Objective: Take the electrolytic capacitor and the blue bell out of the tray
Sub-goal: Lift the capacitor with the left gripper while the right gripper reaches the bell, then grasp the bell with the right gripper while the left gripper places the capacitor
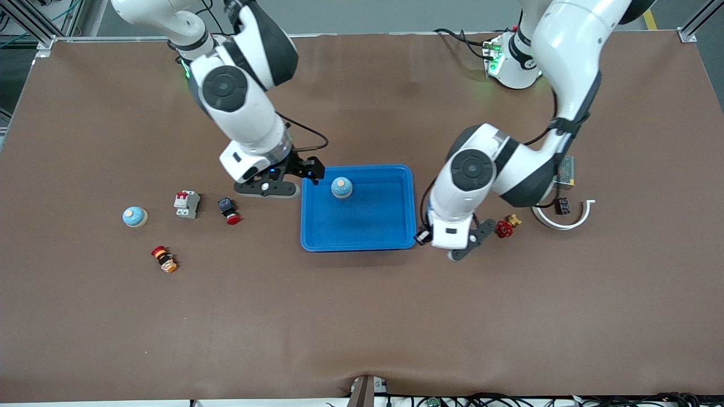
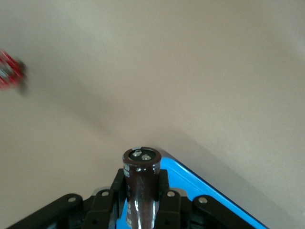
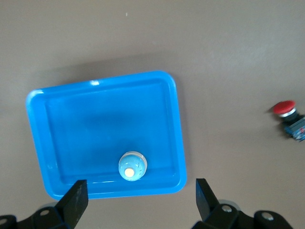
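A blue bell (image 1: 341, 187) stands in the blue tray (image 1: 367, 226), near the tray's corner toward the right arm's base; the right wrist view shows this bell (image 3: 132, 166) in the tray (image 3: 71, 124) too. My right gripper (image 1: 311, 171) hangs open over that corner, nothing between its fingers (image 3: 76, 198). A second blue bell (image 1: 134, 216) sits on the table toward the right arm's end. My left gripper (image 1: 423, 236) is shut on a dark brown capacitor (image 2: 141, 186), over the tray's corner (image 2: 200, 183) toward the left arm's end.
A white breaker (image 1: 186, 203), a red-capped push button (image 1: 229, 210) and a red-and-yellow button (image 1: 164, 259) lie toward the right arm's end. A red valve (image 1: 505, 227), a white curved strip (image 1: 565, 220) and a metal box (image 1: 565, 172) lie toward the left arm's end.
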{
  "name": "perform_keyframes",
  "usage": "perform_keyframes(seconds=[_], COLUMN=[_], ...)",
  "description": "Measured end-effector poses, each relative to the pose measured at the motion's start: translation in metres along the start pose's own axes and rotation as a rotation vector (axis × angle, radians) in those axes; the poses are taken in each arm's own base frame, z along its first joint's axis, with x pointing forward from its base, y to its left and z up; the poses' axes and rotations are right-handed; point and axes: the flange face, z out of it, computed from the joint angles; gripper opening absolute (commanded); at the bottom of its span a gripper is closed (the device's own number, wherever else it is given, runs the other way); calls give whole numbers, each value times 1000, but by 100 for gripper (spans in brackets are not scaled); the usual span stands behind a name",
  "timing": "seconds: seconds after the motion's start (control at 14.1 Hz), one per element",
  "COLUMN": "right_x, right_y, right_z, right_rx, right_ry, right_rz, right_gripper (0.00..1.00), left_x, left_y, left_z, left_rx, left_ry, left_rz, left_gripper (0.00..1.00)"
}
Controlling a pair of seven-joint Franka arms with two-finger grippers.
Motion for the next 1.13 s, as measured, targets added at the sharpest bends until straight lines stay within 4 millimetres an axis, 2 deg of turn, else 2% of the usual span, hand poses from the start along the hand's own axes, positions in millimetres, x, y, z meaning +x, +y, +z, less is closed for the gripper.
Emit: perform_keyframes(seconds=[0.14,0.35,0.78,0.92,1.13], right_x=[-22,-42,-49,-54,-59], right_y=[-22,-45,-57,-57,-58], right_z=[25,57,118,134,148], right_rx=[-28,-73,-64,-57,-57], right_ry=[-6,6,45,51,51], right_rz=[10,-7,-39,-48,-56], right_gripper=[100,100,100,100,100], left_x=[29,67,159,183,212], left_y=[-19,-49,-132,-160,-200], left_z=[-12,-10,9,19,45], left_rx=[25,86,143,168,210], left_ry=[5,-20,-81,-88,-86], left_rz=[52,135,252,281,316], left_gripper=[0,0,0,0,0])
